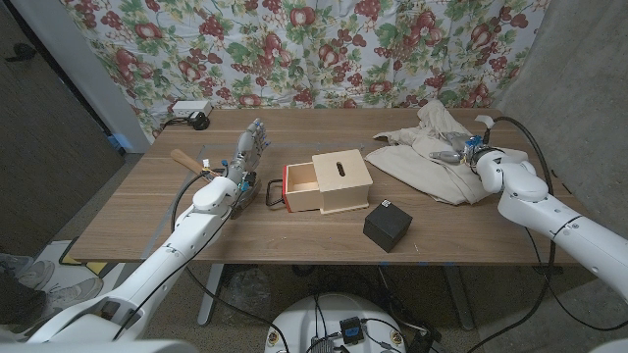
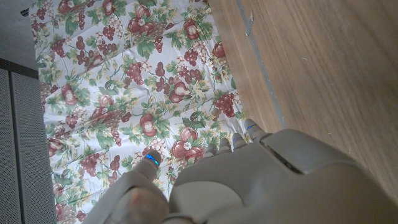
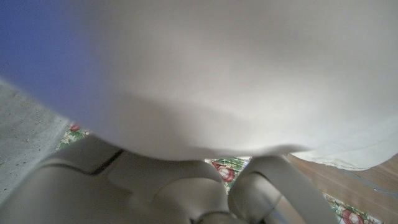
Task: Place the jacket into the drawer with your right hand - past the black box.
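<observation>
A beige jacket (image 1: 424,147) lies crumpled on the table, well to the right of the wooden drawer box (image 1: 329,182). The right hand (image 1: 461,152) rests on it; its grip cannot be told. The left hand (image 1: 250,147) stands left of the box, fingers apart, holding nothing. A black box (image 1: 387,225) sits near the drawer box's front right.

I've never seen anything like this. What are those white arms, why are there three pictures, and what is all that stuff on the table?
The white arms belong to a robot standing at a wooden table; a person steers it remotely. The wide picture comes from a camera on its head. The other two come from cameras on its wrists, so they look odd and turned.

On the table sit a small wooden drawer box with its drawer pulled partly open, a black box in front of it, and a beige jacket lying crumpled.

The left hand waits beside the drawer box, holding nothing. The right hand is at the jacket; its wrist camera sees pale cloth close up. Whether it already grips the cloth is unclear.
</observation>
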Controlling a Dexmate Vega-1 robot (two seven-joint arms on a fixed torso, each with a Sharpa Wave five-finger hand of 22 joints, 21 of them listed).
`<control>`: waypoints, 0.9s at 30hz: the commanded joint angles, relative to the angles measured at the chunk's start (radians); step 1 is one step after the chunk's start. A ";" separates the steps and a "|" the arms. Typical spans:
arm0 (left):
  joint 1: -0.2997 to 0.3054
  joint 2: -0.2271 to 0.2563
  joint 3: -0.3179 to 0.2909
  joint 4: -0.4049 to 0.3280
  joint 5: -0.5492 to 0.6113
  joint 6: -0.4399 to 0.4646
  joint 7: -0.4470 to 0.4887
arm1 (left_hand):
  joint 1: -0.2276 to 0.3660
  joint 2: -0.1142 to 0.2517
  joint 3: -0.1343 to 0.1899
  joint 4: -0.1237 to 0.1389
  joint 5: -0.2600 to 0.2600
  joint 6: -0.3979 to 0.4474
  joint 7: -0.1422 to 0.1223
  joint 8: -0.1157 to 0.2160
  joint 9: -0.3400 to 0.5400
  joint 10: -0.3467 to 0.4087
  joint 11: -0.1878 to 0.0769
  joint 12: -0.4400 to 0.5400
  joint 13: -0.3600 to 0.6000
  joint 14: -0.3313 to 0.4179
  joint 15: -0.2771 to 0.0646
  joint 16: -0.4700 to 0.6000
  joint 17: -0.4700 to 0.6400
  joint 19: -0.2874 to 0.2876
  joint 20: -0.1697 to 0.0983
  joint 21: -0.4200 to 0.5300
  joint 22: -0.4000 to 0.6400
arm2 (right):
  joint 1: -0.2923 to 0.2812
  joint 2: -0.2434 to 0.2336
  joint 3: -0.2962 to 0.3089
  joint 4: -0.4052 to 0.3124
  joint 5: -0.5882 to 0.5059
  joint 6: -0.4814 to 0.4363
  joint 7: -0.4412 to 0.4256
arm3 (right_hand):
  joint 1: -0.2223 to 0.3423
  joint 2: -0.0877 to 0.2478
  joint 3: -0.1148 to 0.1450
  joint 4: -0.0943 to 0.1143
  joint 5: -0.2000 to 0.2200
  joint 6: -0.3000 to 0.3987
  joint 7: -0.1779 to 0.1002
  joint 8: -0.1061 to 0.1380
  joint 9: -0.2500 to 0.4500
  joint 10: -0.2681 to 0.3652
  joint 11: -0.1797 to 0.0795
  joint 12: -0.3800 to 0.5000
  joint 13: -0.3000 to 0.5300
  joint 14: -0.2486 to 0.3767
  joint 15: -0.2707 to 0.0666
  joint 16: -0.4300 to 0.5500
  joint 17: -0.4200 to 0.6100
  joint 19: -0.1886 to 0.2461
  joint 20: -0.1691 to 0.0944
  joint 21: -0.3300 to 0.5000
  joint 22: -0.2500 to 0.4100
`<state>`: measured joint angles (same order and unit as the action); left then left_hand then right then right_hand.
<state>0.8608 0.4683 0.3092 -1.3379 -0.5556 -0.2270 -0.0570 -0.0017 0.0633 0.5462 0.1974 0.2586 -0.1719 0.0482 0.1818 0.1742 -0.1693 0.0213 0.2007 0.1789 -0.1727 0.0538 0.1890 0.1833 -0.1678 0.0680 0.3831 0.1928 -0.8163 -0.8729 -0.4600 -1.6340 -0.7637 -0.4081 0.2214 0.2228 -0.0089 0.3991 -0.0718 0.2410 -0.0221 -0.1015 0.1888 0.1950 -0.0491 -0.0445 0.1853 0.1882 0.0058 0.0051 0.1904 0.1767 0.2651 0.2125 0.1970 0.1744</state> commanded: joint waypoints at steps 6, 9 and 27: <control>-0.004 -0.001 0.005 0.002 0.003 -0.001 -0.006 | 0.002 0.127 0.010 0.000 -0.001 -0.131 -0.003 0.003 0.004 -0.137 0.006 0.000 0.006 -0.129 0.004 0.002 0.002 -0.031 0.009 -0.001 0.003 | 0.009 0.001 -0.013 0.015 0.007 -0.008 0.013 | 0.011 -0.002 0.001 -0.006 0.010 0.005 -0.020 0.009 0.004 0.000 0.000 0.008 0.002 0.019 0.001 0.009 0.004 0.024 0.002 0.013 0.006; -0.005 -0.003 0.003 0.003 -0.003 0.001 -0.008 | 0.002 0.127 0.010 0.000 -0.001 -0.131 -0.004 0.003 0.004 -0.136 0.006 0.001 0.006 -0.129 0.004 0.002 0.002 -0.031 0.009 -0.001 0.004 | 0.011 -0.001 -0.015 0.013 0.006 -0.013 0.020 | 0.012 0.000 0.001 -0.006 0.010 0.005 -0.020 0.009 0.004 0.001 0.001 0.008 0.002 0.022 0.001 0.009 0.004 0.029 0.001 0.015 0.007; -0.003 -0.003 0.004 -0.004 0.000 -0.001 -0.007 | 0.002 0.127 0.010 0.000 -0.001 -0.131 -0.004 0.003 0.004 -0.136 0.006 0.001 0.006 -0.129 0.005 0.002 0.002 -0.031 0.010 -0.002 0.004 | 0.050 0.003 -0.042 0.024 0.004 -0.042 0.096 | 0.127 0.067 0.033 -0.074 0.013 0.079 0.034 0.030 0.003 0.165 0.031 0.031 0.004 0.297 -0.051 0.058 0.012 0.613 -0.102 0.178 0.008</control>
<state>0.8569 0.4662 0.3131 -1.3379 -0.5540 -0.2272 -0.0633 -0.0017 0.0633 0.5462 0.1974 0.2586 -0.1719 0.0482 0.1818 0.1742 -0.1692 0.0213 0.2007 0.1788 -0.1727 0.0538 0.1890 0.1833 -0.1734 0.0734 0.3831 0.1928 -0.7818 -0.8729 -0.4883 -1.6170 -0.7576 -0.4389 0.2975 0.3121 0.0409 0.4159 -0.1328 0.2498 0.0340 -0.0782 0.2115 0.1951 0.0779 -0.0207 0.2096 0.1882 0.2445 -0.0355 0.2354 0.1836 0.7892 0.1602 0.3512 0.1806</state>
